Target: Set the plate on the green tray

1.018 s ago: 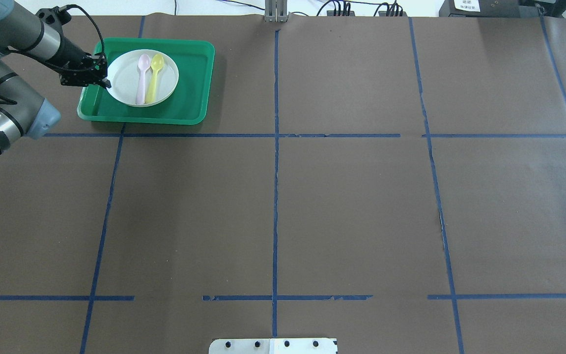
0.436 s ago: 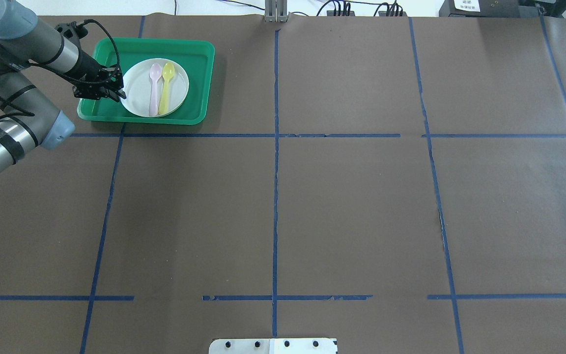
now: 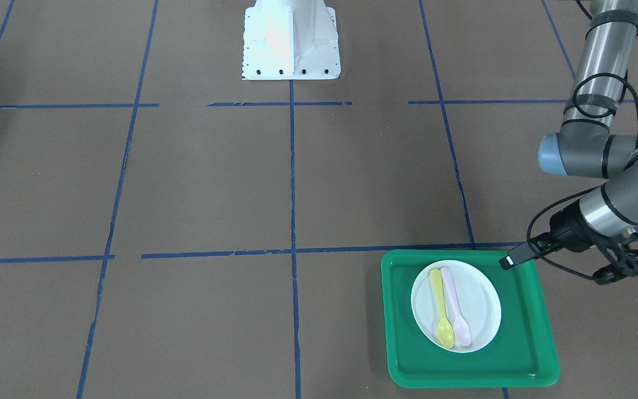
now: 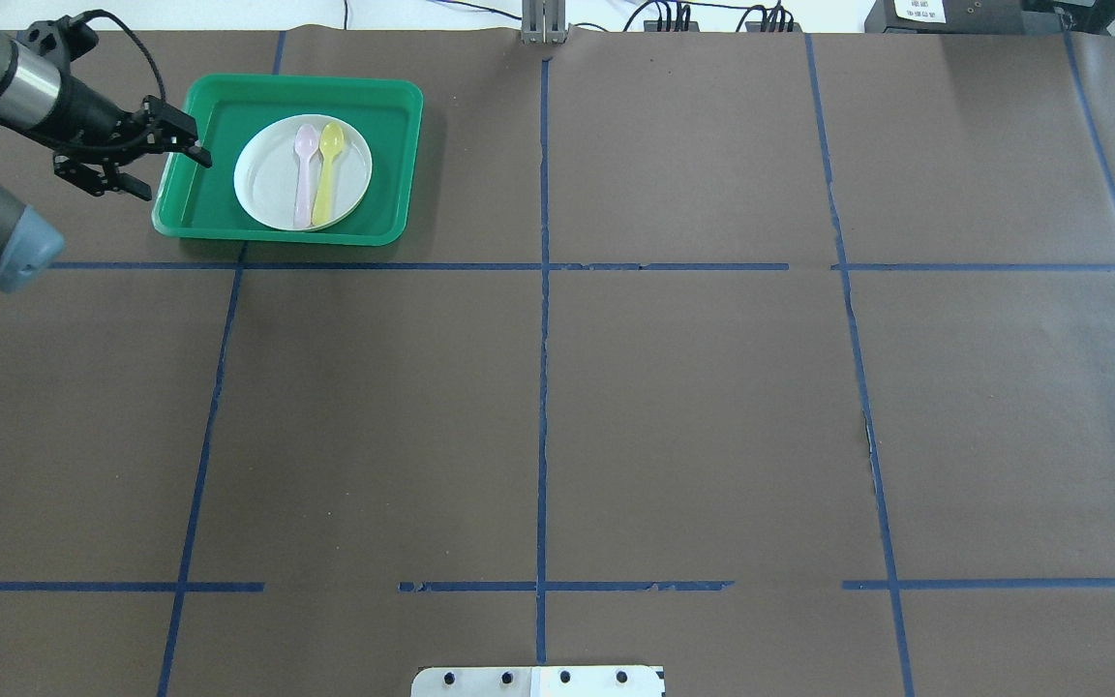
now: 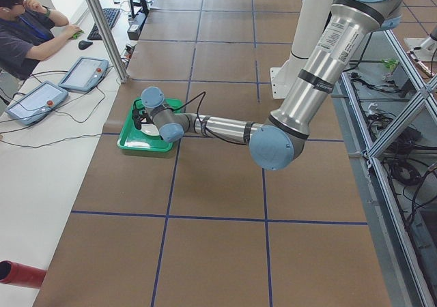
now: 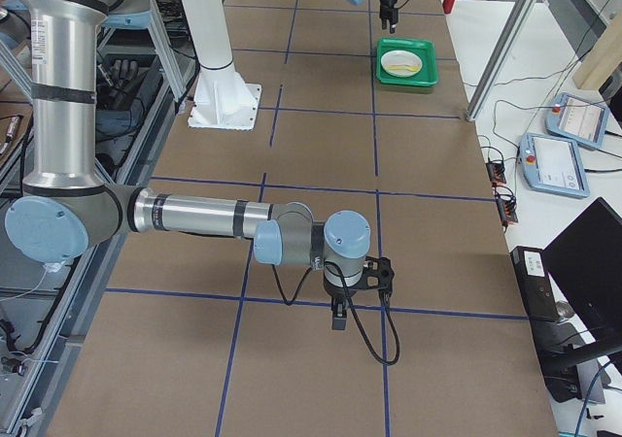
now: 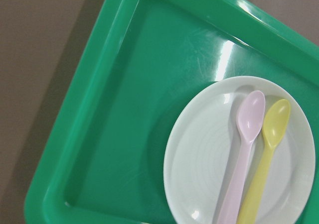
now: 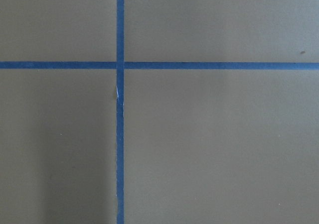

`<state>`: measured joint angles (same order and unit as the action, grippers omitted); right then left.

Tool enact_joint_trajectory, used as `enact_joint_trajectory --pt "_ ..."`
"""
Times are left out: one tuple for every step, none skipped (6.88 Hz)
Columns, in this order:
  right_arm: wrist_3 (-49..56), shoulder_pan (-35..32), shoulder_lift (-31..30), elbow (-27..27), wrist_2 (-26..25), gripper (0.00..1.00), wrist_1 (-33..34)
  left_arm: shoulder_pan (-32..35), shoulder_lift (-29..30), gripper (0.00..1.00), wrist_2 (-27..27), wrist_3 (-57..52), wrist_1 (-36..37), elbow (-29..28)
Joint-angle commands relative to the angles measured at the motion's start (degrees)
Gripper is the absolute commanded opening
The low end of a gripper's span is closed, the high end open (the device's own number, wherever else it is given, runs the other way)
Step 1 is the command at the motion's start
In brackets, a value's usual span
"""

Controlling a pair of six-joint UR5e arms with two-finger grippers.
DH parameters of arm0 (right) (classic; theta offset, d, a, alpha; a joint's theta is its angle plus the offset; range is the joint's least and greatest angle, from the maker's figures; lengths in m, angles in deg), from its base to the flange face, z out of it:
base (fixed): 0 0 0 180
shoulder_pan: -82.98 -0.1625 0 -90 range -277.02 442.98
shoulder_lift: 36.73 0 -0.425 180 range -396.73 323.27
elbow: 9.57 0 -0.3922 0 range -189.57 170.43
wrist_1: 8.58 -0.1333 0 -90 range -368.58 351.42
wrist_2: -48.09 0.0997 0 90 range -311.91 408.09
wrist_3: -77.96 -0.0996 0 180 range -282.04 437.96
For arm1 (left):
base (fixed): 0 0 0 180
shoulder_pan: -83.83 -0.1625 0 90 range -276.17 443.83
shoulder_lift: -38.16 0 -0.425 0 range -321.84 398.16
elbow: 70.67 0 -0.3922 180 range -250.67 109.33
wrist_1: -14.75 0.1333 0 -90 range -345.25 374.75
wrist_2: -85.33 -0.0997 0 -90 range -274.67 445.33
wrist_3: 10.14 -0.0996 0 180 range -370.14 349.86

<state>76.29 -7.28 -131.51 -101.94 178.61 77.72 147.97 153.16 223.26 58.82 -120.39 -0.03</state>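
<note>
Plate let go on the tray, left arm pulling away.
The green tray (image 4: 393, 145) sat at the table's far left (unmoved), with the plate (image 4: 267, 189) lying flat inside it, where it had been a moment earlier. The left gripper (image 4: 178, 178), at the plate's rim just before, had backed out over the tray's outer edge, fingers spread, holding nothing. Placement looked done. The right gripper (image 6: 335, 313) hung well apart; I couldn't tell its jaws. The pink spoon (image 4: 306, 174) and yellow spoon (image 4: 329, 169) stayed on the plate.
</note>
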Motion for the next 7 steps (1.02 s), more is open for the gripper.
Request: enact_joint_trajectory --pt "0.0 0.0 0.0 0.0 0.0 1.00 0.0 5.3 -9.4 1.00 1.5 -17.7 9.8 11.7" --pt "0.0 0.0 0.0 0.0 0.0 1.00 0.0 8.4 -13.5 1.00 0.9 -30.7 19.2 17.4" --pt "-0.1 0.0 0.0 0.0 0.0 1.00 -0.1 12.5 -17.5 1.00 -2.2 -45.0 28.6 22.3" --pt "0.0 0.0 0.0 0.0 0.0 1.00 0.0 16.0 -21.4 1.00 -6.1 -55.6 34.2 25.3" --pt "0.0 0.0 0.0 0.0 0.0 1.00 0.0 18.7 -24.4 1.00 -6.5 -63.7 35.2 25.7" --pt "0.0 0.0 0.0 0.0 -0.1 1.00 0.0 21.9 -27.9 1.00 -6.5 -68.6 35.5 25.7" --pt "0.0 0.0 0.0 0.0 0.0 1.00 0.0 21.9 -29.8 1.00 -6.4 -68.9 35.5 25.3"
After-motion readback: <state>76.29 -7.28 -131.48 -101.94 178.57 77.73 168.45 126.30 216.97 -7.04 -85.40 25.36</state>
